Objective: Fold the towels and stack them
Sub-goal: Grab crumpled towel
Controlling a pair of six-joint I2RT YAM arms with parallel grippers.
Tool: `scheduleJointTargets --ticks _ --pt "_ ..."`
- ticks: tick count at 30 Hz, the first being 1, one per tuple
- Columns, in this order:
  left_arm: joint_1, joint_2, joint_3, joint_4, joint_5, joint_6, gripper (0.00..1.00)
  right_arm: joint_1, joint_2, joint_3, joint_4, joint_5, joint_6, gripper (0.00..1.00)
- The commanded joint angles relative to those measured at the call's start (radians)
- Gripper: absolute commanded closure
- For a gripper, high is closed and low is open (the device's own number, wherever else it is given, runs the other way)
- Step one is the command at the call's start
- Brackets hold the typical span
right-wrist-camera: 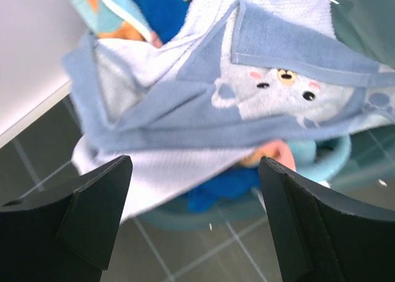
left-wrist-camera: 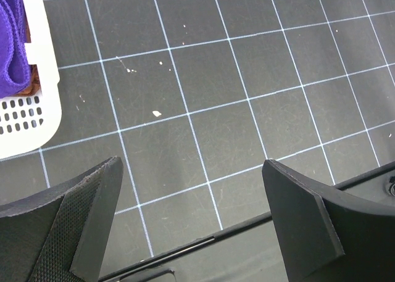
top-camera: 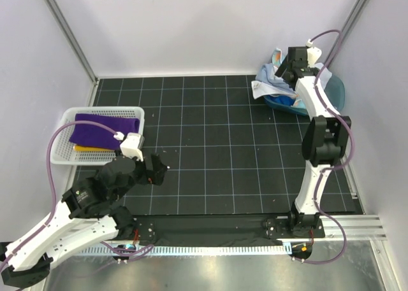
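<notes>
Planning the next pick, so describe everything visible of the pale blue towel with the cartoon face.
The pale blue towel looks like terry with a darker blue border and a printed animal face: black eyes, yellow nose, pink cheeks. It lies crumpled and unfolded atop other towels in the teal tub, one part draping over the rim. The open right gripper hovers above, apart.

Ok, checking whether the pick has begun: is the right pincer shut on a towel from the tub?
No, the right pincer stands wide open over the pale blue towel in the teal tub, gripping nothing.
</notes>
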Motion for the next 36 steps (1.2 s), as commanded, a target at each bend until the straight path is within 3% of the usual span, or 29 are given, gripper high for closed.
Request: scheduleJointTargets --ticks 1,6,10,30,34,36 --pt "-0.003 -0.003 -0.002 0.031 0.004 0.016 0.00 -0.015 0.101 0.147 -0.036 -0.025 -0.009 0.10" --pt "-0.001 0.003 -0.005 0.034 0.007 0.018 0.00 -0.015 0.201 0.251 -0.039 -0.127 -0.036 0.12" --pt "-0.001 0.017 -0.003 0.034 0.015 0.021 0.00 -0.012 0.189 0.207 -0.013 -0.148 -0.025 0.14" --pt "-0.001 0.040 -0.003 0.038 0.021 0.027 0.00 -0.020 0.356 0.333 -0.045 -0.003 -0.042 0.16" --pt "-0.001 0.040 -0.003 0.037 0.019 0.027 0.00 -0.055 0.364 0.327 -0.025 -0.024 -0.034 0.23" --pt "-0.001 0.038 -0.003 0.035 0.018 0.026 0.00 -0.061 0.368 0.337 -0.027 -0.035 -0.029 0.37"
